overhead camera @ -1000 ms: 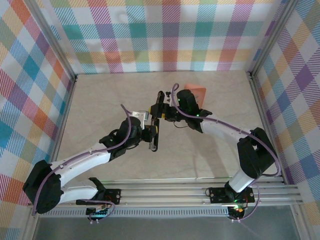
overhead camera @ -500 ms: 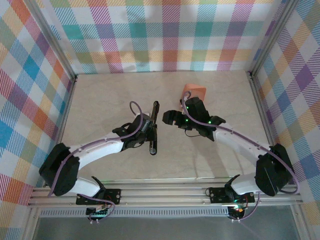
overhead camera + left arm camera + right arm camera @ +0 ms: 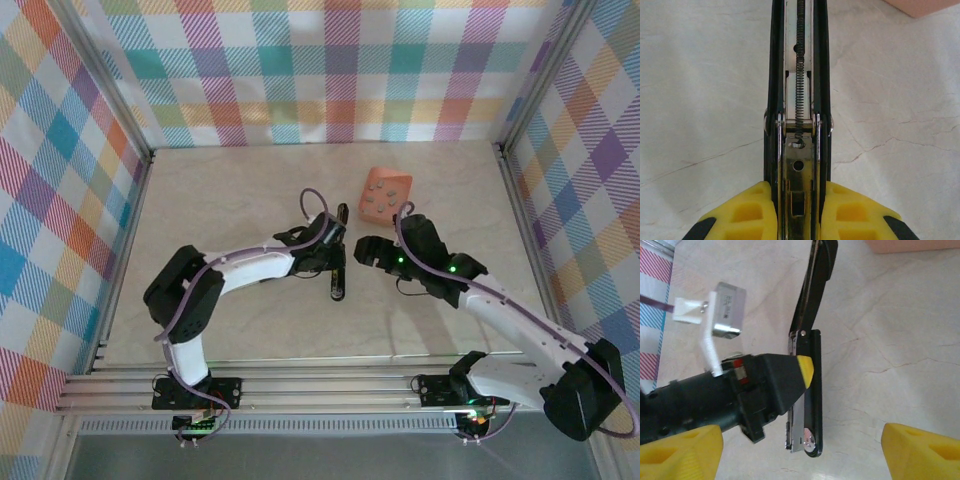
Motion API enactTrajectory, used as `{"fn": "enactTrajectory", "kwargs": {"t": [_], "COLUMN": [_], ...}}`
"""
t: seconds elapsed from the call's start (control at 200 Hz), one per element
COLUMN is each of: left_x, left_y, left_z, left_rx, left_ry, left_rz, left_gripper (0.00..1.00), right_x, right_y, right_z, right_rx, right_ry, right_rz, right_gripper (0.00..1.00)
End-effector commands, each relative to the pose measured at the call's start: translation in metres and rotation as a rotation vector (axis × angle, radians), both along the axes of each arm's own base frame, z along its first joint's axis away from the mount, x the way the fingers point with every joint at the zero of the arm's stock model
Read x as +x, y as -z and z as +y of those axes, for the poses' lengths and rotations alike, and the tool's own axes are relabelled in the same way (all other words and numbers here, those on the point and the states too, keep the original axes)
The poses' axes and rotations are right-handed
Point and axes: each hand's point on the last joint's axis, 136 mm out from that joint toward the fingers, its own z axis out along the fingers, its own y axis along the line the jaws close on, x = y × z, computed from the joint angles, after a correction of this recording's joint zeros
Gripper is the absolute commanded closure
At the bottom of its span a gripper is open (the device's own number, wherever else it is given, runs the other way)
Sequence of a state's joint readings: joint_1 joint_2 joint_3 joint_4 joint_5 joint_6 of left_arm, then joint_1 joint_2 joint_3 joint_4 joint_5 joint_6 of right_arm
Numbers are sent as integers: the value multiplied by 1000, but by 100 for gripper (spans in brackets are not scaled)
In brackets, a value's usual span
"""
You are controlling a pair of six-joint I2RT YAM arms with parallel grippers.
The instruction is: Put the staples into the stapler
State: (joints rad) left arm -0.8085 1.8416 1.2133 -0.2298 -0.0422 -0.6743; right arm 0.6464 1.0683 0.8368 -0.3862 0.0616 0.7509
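Note:
The black stapler (image 3: 338, 285) is held just above the marble table, its lid (image 3: 816, 285) swung open away from the base. My left gripper (image 3: 334, 258) is shut on the stapler's rear. In the left wrist view its yellow fingertips (image 3: 747, 212) press both sides of the metal channel (image 3: 799, 100), where a long spring shows. I cannot make out the staples in the channel. My right gripper (image 3: 367, 250) hovers just right of the stapler, open wide and holding nothing. In its own view its yellow fingertips (image 3: 920, 450) stand far apart around the stapler (image 3: 810, 390).
An orange box with dots (image 3: 386, 194) sits behind the right gripper, and its corner shows in the wrist views (image 3: 912, 245). Plaid walls and metal rails (image 3: 128, 235) close in the table on three sides.
The left arm has carried the stapler to the right. The right gripper has pulled back from the stapler to the right and opened wider, uncovering the orange box.

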Motion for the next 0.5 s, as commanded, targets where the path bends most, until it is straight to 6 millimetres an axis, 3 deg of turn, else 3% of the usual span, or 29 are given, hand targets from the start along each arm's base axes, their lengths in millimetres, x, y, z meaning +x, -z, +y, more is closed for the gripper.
{"fn": "enactTrajectory", "kwargs": {"t": [0.0,0.165,0.42,0.495], "left_x": [1,-5,-7,-9], "left_y": [-10,6,16,19], "left_z": [-21,-20,-18,-16], "left_rx": [-9,58,110,125], "left_ry": [5,-30,-65,-64], "left_rz": [-6,48,82,93], "left_gripper": [100,100,96,91], "right_x": [-8,-15,-19,-20], "right_y": [5,7,12,13], "right_z": [-15,-25,-31,-31], "right_rx": [-30,-34,-33,-31], "right_ry": [30,48,53,53], "right_rz": [7,-3,-3,-1], "right_gripper": [17,17,16,16]}}
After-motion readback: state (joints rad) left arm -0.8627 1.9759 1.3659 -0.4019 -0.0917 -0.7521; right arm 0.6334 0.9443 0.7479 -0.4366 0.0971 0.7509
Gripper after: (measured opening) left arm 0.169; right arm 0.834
